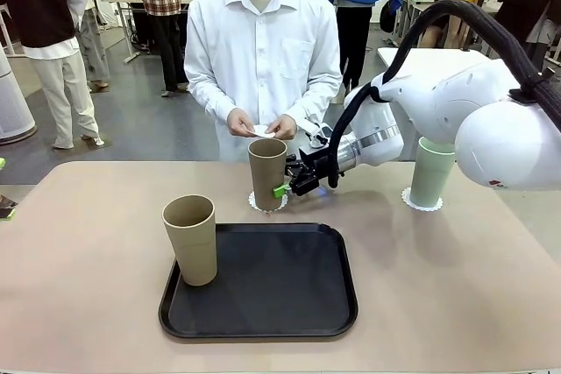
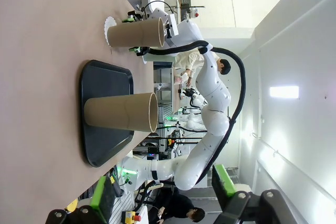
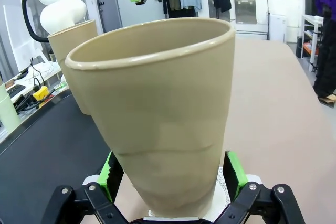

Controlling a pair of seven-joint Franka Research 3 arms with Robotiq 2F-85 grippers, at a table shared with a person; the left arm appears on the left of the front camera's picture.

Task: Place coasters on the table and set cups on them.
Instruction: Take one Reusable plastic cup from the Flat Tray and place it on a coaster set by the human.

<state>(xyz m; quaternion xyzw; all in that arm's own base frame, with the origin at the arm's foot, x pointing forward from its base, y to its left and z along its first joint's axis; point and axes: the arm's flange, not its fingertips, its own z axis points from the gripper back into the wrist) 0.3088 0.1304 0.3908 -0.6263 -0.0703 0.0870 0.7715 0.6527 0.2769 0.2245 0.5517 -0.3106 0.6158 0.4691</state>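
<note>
A tan cup [image 1: 266, 168] stands upright on a lacy white coaster [image 1: 255, 205] on the beige table [image 1: 79, 243], just beyond the black tray. My right gripper [image 1: 273, 188] is open around this cup's lower part; in the right wrist view its green pads [image 3: 231, 174] flank the cup [image 3: 157, 108] with small gaps. A second tan cup [image 1: 191, 238] stands on the tray's left side. The mint cup [image 1: 431, 171] sits on its own coaster [image 1: 422, 202] at the right. The person holds another coaster [image 1: 263, 131] in both hands. My left gripper [image 2: 164, 192] hangs open and empty.
The black rounded tray [image 1: 272, 291] lies at the table's near middle, with the second cup on its left part. The person stands close at the far edge, hands just behind the cup. My right arm [image 1: 456, 111] spans the table's right side, partly over the mint cup.
</note>
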